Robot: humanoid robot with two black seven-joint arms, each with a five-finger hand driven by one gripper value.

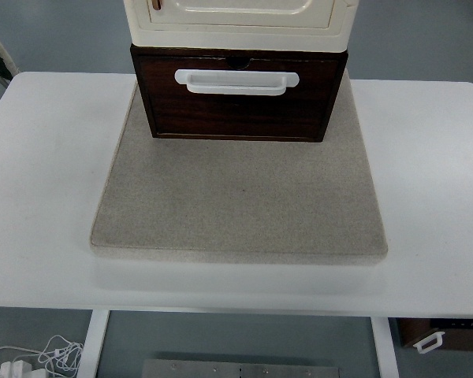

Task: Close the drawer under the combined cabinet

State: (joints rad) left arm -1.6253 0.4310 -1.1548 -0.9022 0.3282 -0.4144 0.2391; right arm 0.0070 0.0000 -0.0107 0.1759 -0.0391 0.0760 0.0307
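Neither robot hand shows anywhere in the top view, so whether their fingers are spread or curled cannot be told, nor which arm is nearer to the work. What the view does show reaches past the near edge of the white table [47, 197] to the floor. On the table lies a square grey stone-like slab [236, 205], bare over most of its near part. At the slab's far end stands the combined cabinet: a cream upper unit [240, 20] at the top of the picture, cut off by the frame, and under it the dark wooden drawer [240, 102]. The drawer front faces the robot and appears to sit flush in its frame, so I judge it shut, though the steep angle makes this hard to read. Across the front runs a white bar handle [236, 82], its long axis lying left to right. The drawer lies straight ahead on the table's centre line, so neither side looks favoured; being shut, it calls for no further push on the front. Below the table, white cables [39, 356] lie at lower left and a second dark box with a white handle [441, 335] shows at lower right.
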